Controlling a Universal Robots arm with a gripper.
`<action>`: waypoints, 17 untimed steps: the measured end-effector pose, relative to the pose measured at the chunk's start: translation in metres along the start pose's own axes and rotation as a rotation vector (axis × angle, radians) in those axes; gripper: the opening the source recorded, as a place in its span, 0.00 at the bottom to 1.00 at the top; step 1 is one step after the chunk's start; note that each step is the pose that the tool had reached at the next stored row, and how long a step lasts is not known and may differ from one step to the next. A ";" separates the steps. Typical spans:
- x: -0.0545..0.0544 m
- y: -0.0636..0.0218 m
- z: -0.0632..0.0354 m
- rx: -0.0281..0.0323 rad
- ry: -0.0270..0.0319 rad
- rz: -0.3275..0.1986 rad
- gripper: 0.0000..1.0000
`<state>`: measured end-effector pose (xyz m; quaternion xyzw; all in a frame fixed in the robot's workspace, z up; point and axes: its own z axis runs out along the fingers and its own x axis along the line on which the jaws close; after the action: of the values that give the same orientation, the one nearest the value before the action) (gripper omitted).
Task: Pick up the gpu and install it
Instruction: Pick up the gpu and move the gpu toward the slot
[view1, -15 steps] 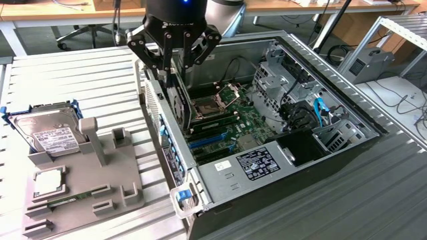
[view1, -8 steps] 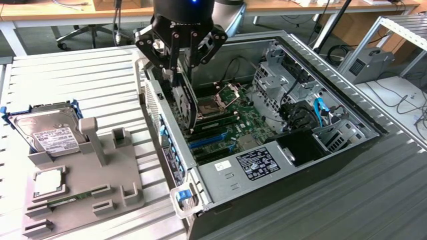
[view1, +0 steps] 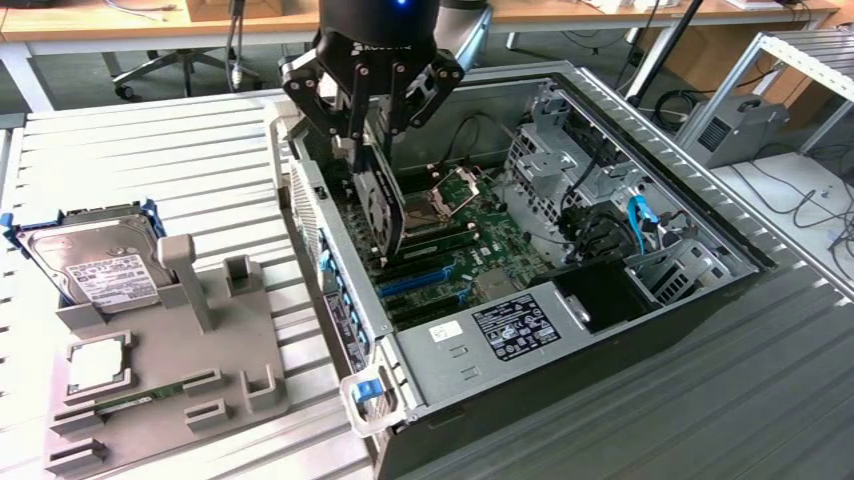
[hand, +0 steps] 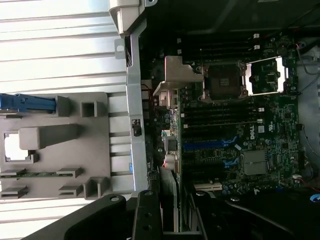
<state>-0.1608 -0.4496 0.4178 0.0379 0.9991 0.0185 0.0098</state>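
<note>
The gpu, a thin black card, hangs edge-on inside the open computer case, its lower edge just above the motherboard near the blue slots. My gripper is shut on the card's upper edge, fingers on either side. In the wrist view the gpu runs away from the gripper as a narrow blade. Its silver bracket is at the far end beside the case's rear wall. The blue slots lie just beside the card.
A grey holder tray sits at the exterior view's left, carrying a hard drive, a processor chip and a green memory stick. Inside the case are the open processor socket, the power supply and drive cages.
</note>
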 end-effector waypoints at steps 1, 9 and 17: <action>-0.001 0.0001 0.0001 0.0003 0.0000 0.000 0.28; -0.011 0.0009 0.0007 0.0039 -0.0002 0.000 0.28; -0.022 0.0016 0.0014 0.0076 -0.0005 0.000 0.28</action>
<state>-0.1390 -0.4496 0.4169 0.0379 0.9991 0.0147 0.0099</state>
